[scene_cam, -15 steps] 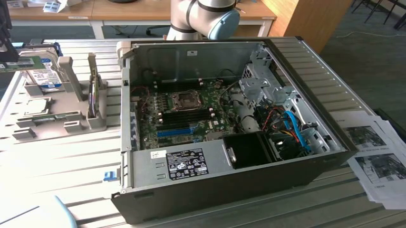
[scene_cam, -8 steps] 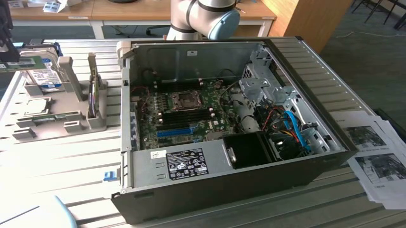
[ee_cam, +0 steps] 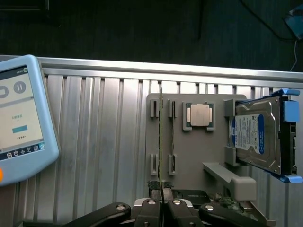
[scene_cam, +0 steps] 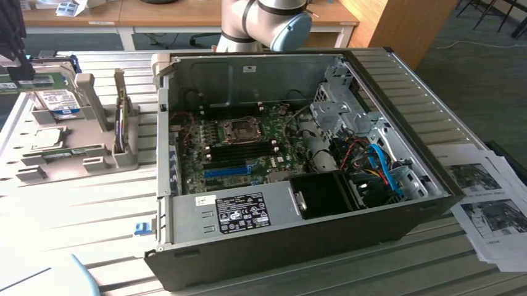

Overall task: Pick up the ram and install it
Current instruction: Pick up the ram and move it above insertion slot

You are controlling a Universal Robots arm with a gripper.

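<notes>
The ram (ee_cam: 161, 142) is a thin green stick seen edge-on, running straight out from between my fingertips. My gripper (ee_cam: 161, 191) is shut around its middle, high above the grey parts holder (ee_cam: 189, 156). Another thin stick (ee_cam: 172, 137) stands in the holder's slot beside the CPU chip (ee_cam: 199, 115). In the exterior view my gripper (scene_cam: 15, 75) hangs dark at the far left edge, above the holder (scene_cam: 62, 157). The open PC case (scene_cam: 197, 216) lies at centre, and its black memory slots (scene_cam: 247, 146) sit on the motherboard just below the CPU socket (scene_cam: 243, 127).
A silver hard drive with a blue label (ee_cam: 253, 137) rests at one end of the holder. A teach pendant (ee_cam: 21, 123) lies on the slatted table. Inside the case are a blue slot (scene_cam: 226, 171), a black fan shroud (scene_cam: 325, 194) and blue cables (scene_cam: 383, 166). Papers (scene_cam: 490, 203) lie on the exterior view's right.
</notes>
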